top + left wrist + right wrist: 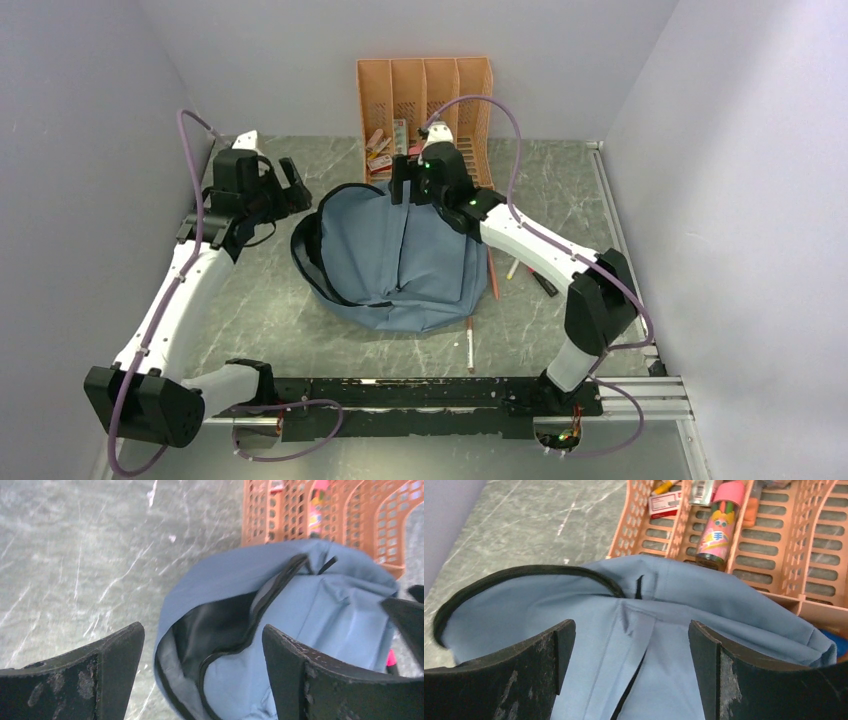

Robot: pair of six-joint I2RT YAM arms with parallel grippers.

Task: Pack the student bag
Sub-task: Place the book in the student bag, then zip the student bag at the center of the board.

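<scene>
Student bag (pixel 400 262) is laid flat in the middle of the tabletop (pixel 300 335). Left fingers (pixel 114 672) at 10 o'clock and right fingers (pixel 550 672) at 12 o'clock are spread wide. Nothing is gripped.

Worktop (pixel 270 320): grey-green marbled surface with thin pale veins, matte with a faint sheen.
Back wall (pixel 300 60): plain, pale grey-lilac, meeting the worktop's far edge.
Left wall (pixel 70 150): same plain pale finish, slightly shaded.
Right wall (pixel 740 200): same finish, brighter.
Metal strip (pixel 610 210): runs along the worktop's right edge.
Light: even and diffuse, with soft shadows.
</scene>
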